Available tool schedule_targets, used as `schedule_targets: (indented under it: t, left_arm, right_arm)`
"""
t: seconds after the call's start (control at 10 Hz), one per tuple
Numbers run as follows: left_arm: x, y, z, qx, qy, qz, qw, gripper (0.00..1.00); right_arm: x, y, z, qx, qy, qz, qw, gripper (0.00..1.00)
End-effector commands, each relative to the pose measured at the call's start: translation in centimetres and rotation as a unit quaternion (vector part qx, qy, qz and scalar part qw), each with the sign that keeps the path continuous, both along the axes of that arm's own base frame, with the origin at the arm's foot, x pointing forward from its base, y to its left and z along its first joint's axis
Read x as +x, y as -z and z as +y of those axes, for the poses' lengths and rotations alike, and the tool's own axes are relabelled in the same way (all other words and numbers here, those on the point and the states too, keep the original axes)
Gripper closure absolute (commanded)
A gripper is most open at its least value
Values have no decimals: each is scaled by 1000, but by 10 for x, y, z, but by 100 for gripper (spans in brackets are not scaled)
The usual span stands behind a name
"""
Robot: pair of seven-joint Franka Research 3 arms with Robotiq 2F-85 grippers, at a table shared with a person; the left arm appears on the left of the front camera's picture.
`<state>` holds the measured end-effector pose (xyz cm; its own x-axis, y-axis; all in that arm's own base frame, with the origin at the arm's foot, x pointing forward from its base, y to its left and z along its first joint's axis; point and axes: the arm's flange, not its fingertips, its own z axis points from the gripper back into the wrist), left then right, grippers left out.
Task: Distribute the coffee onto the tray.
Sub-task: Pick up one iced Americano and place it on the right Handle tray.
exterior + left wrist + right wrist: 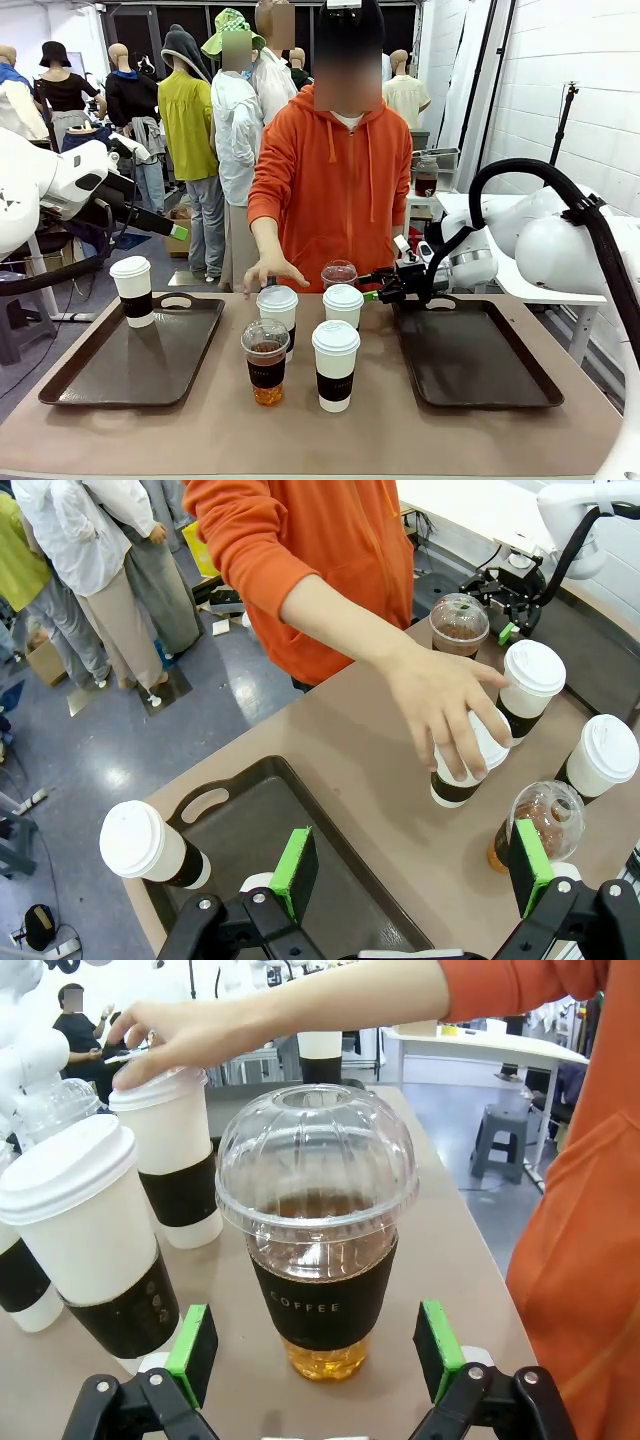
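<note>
The brown desk (320, 440) is spread across the front view, and a person in an orange hoodie (330, 180) is stood at its far edge. Two dark trays are laid on it well apart, the left tray (90, 385) toward the robot's left and the right tray (480, 370) toward its right. The left end effector (412, 870) is held above the desk by the left tray's inner rim, its green pads spread wide with nothing gripped. The right end effector (378, 288) is held low just beside the far clear cup (339, 274). In the right wrist view its pads (192, 1350) are likewise spread wide, and that dome-lidded cup of brown liquid is framed by the gap, touched by neither pad. The person's hand (272, 272) is held, fingers spread, just over the lid of the far white cup (277, 305). Of the coffee, one lone white cup (132, 290) is stood upright on the left tray's far end, near its handle. The other five are grouped upright on the bare desk between the trays. The far clear cup is set farthest back, and the far white cup and the middle white cup (343, 305) are placed side by side before it. The near clear cup (266, 360) and the near white cup (335, 365) are set nearest the robot.
</note>
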<state>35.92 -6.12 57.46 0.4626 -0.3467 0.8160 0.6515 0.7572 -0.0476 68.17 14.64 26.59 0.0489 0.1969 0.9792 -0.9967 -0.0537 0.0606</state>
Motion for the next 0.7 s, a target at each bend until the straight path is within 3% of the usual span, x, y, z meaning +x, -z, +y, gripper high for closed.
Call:
schedule_targets:
  t: [0.0,0.6]
  left_arm:
    - [0,1,1,-2,0,3,1000,0]
    - [0,1,1,-2,0,3,1000,0]
  right_arm:
    - [9,1,9,4,4,12,1000,0]
    - [10,8,23,5,1,24,1000,0]
